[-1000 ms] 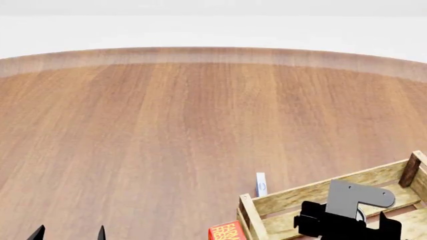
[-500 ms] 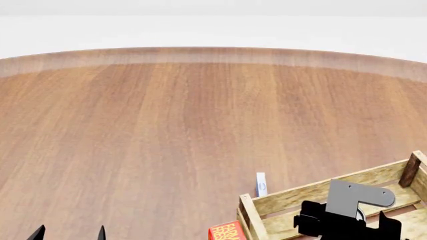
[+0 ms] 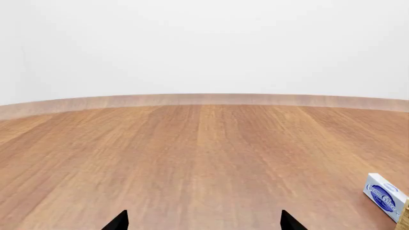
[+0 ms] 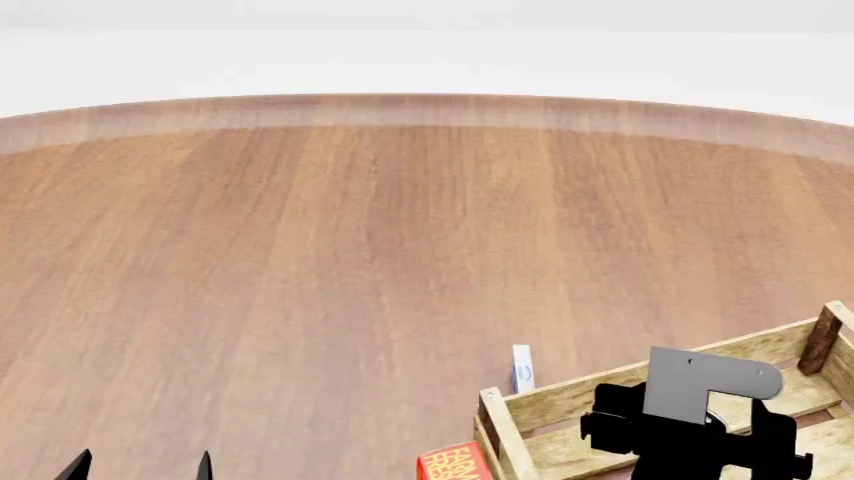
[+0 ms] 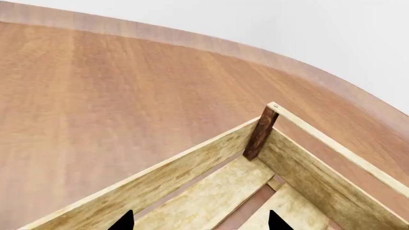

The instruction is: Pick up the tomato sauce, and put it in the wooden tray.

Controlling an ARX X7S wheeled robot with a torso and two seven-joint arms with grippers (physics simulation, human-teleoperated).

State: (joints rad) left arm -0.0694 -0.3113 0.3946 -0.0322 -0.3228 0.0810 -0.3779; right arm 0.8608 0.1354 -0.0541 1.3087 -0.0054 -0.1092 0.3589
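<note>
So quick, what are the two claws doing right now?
Left claw: open, holding nothing.
Right claw: open and empty, over the wooden tray.

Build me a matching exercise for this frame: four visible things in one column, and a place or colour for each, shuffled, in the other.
Things:
1. wooden tray
2. white and blue box
3. red box
4. right gripper

Descriptions:
A. cut off by the head view's bottom edge, just left of the tray's near corner post
B. lying on the table beyond the tray's left end
C. over the tray's slatted floor, fingertips apart
D. light slats with dark corner posts

Pairs: 1-D, 2-B, 3-A, 4-C
</note>
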